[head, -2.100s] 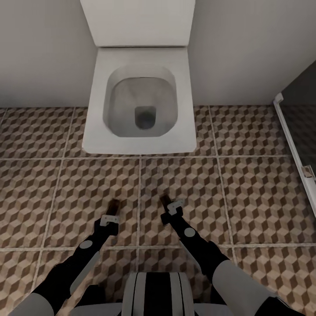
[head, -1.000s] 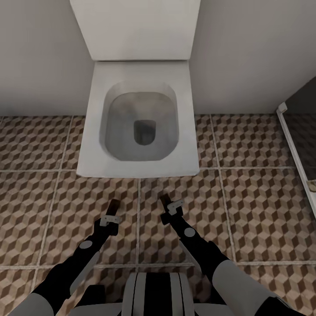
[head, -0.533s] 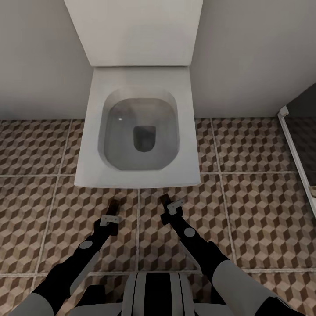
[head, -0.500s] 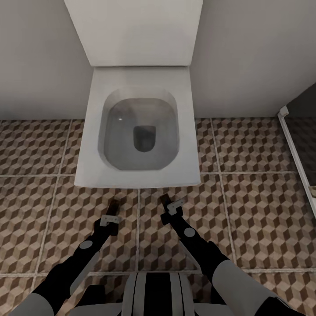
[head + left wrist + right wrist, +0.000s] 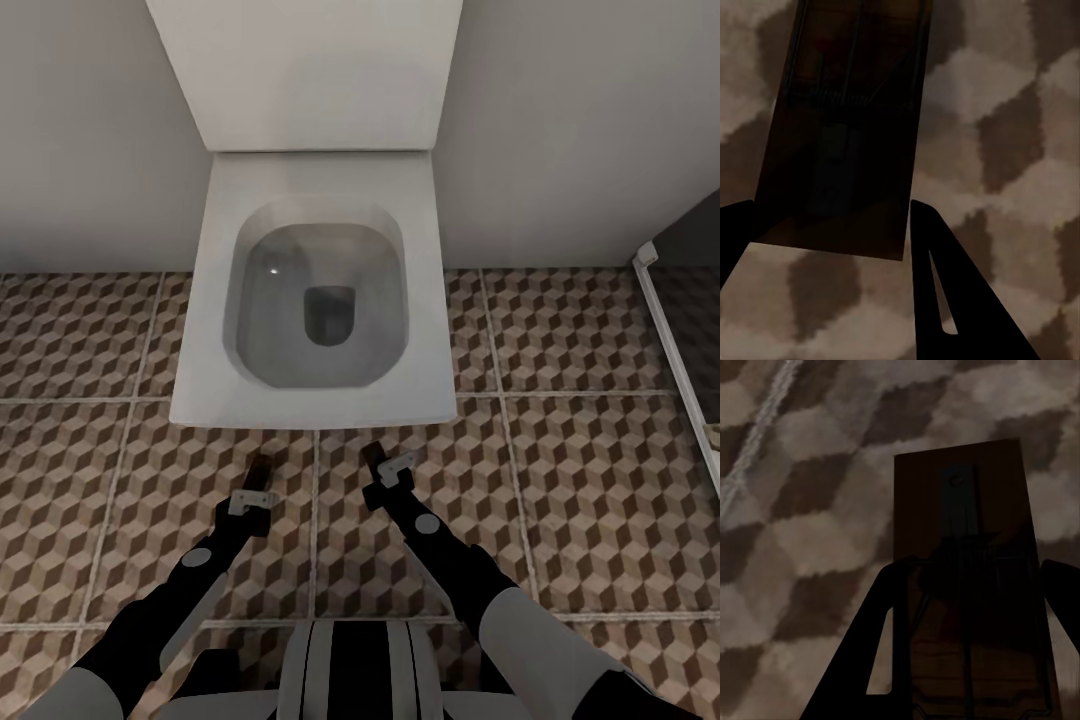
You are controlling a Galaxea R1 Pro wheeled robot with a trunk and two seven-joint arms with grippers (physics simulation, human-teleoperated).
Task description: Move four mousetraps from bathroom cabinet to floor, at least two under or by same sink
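A: Bathroom floor (image 5: 570,480), cube tiles, white toilet (image 5: 320,300) dead ahead against wall. No sink, no cabinet.

B: Left tool (image 5: 258,478) pinching a mousetrap (image 5: 840,135) by its long edges, held above tile. Right tool (image 5: 384,468) same, clamped on second mousetrap (image 5: 971,585), board sticking out past fingertips.

A: Carry step, probably. Wrong spot for drop.

B: Agreed. Best: keep both pinches firm, turn base toward sink, lower flat beside vanity, then release.
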